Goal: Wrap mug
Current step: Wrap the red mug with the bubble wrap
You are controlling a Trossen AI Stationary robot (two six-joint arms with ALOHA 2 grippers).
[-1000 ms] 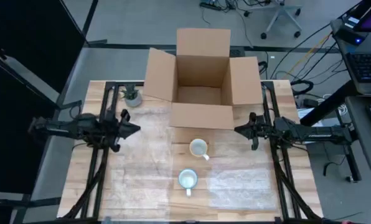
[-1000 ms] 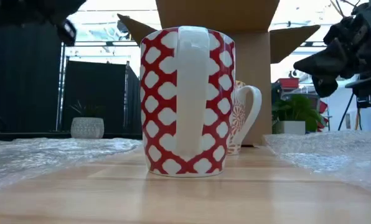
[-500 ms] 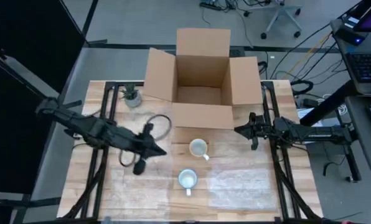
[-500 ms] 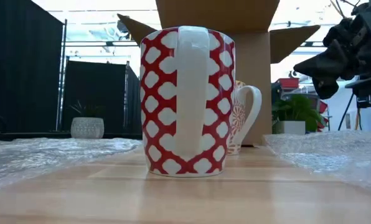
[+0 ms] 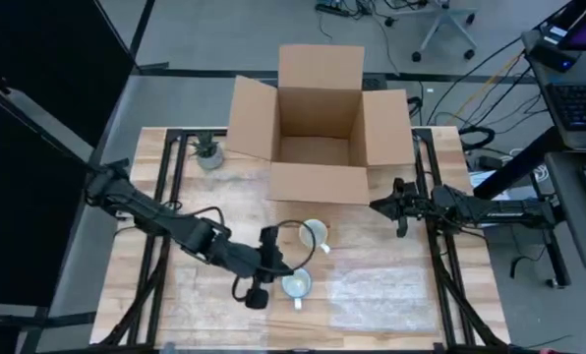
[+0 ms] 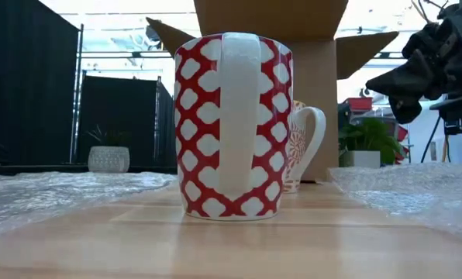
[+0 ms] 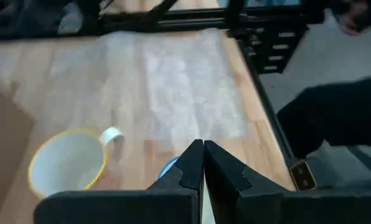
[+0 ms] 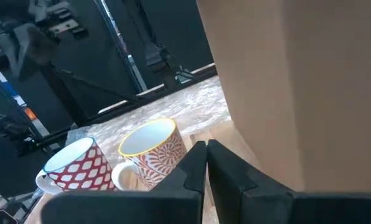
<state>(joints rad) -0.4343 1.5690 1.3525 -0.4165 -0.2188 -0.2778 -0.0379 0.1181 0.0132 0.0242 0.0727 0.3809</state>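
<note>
Left gripper (image 5: 273, 258): fingers together, just beside the red mug (image 5: 296, 284), on its left side.
Red mug: upright, farther from the cardboard box (image 5: 318, 123) than the orange mug (image 5: 314, 234).
Nearer arm: left.
Right gripper (image 5: 378, 205): fingers together, waiting beside the box.

Two mugs (image 5: 305, 259) stand before the box (image 5: 318, 123), between bubble-wrap sheets (image 5: 383, 286).

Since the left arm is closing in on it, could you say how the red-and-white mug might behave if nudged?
The red-and-white mug looks glazed ceramic, so probably rigid, slippery and breakable. It stands upright on a flat base on bare wood, so a low push from the left gripper would likely slide it; a high one might tip it.
</note>
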